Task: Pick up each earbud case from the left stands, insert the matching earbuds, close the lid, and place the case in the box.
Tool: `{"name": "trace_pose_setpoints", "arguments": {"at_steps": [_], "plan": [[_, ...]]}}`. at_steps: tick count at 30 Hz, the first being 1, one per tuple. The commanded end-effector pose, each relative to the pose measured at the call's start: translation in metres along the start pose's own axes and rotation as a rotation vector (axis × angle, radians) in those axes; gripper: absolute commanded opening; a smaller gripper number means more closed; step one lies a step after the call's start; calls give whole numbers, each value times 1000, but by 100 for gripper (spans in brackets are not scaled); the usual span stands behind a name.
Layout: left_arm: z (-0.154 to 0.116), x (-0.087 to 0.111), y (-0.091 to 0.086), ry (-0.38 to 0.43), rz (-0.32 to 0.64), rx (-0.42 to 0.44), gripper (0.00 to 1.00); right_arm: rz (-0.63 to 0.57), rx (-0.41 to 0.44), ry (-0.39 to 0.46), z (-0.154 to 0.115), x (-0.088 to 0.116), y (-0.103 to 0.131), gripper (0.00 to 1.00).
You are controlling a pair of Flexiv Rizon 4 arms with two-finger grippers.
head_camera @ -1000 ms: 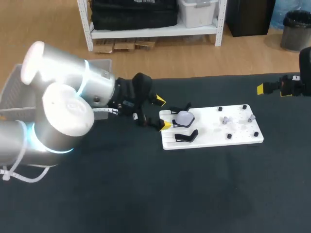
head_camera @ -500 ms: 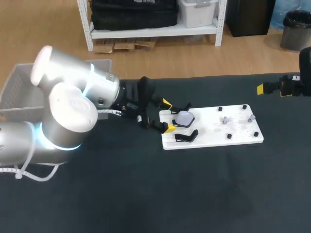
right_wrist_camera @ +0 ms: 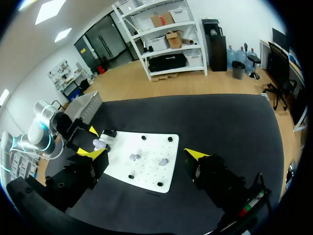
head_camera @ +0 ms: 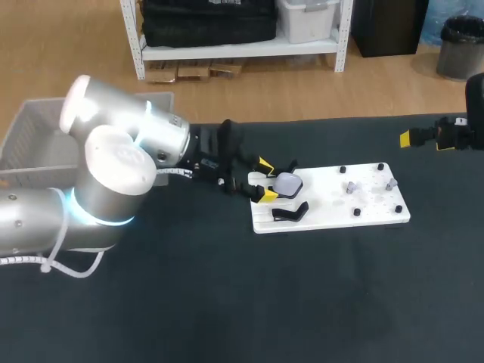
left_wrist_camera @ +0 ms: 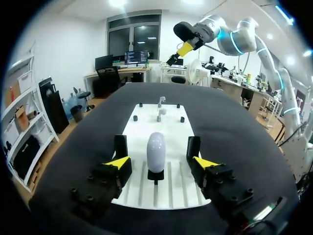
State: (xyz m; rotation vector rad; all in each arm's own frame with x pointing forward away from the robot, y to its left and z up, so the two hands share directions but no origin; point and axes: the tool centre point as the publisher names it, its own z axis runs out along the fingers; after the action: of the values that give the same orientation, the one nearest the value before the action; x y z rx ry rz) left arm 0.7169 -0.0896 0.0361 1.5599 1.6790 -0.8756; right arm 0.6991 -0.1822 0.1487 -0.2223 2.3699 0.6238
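A: Quick check, where is your left gripper (head_camera: 263,180) sitting?
B: It's hanging at the left end of the white slotted plastic board (head_camera: 325,206), with your left arm coming in low from the left side. Its fingers are standing wide apart, gripping nothing.
A: And the case?
B: The pale lavender rounded earbud case (head_camera: 287,183) is sitting on the far black stand (left_wrist_camera: 155,175) at that same end. In your left wrist view it's standing upright between the two yellow tips (left_wrist_camera: 117,161). A gap is showing on each side, so nothing is touching it.
A: Anything next to it?
B: A second black curved stand (head_camera: 290,212) is lying just beside it, toward the near edge of the board.
A: Earbuds?
B: Two small grey earbuds (head_camera: 352,187) are sitting on the right half of the board, ringed by four black pegs (head_camera: 342,169), well apart from the case.
A: Your right gripper (right_wrist_camera: 144,153)?
B: It's hovering by the far right side of the dark table mat (head_camera: 227,302), well apart from the board. Its fingers are spread wide too, holding nothing.
A: Box?
B: The grey plastic crate (head_camera: 34,136) is sitting at the far left, behind your left arm. I can't tell what's in it.
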Motion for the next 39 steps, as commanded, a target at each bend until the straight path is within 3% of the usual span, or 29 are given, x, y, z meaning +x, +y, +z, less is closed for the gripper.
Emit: {"name": "trace_pose_setpoints", "arguments": {"at_steps": [1, 17, 39], "plan": [[10, 2, 9, -13, 5, 19, 78, -1, -3, 1, 0, 0, -1, 100], [28, 1, 15, -36, 7, 41, 62, -1, -3, 1, 0, 0, -1, 100], [40, 5, 17, -54, -8, 54, 49, -1, -3, 1, 0, 0, -1, 100]]}}
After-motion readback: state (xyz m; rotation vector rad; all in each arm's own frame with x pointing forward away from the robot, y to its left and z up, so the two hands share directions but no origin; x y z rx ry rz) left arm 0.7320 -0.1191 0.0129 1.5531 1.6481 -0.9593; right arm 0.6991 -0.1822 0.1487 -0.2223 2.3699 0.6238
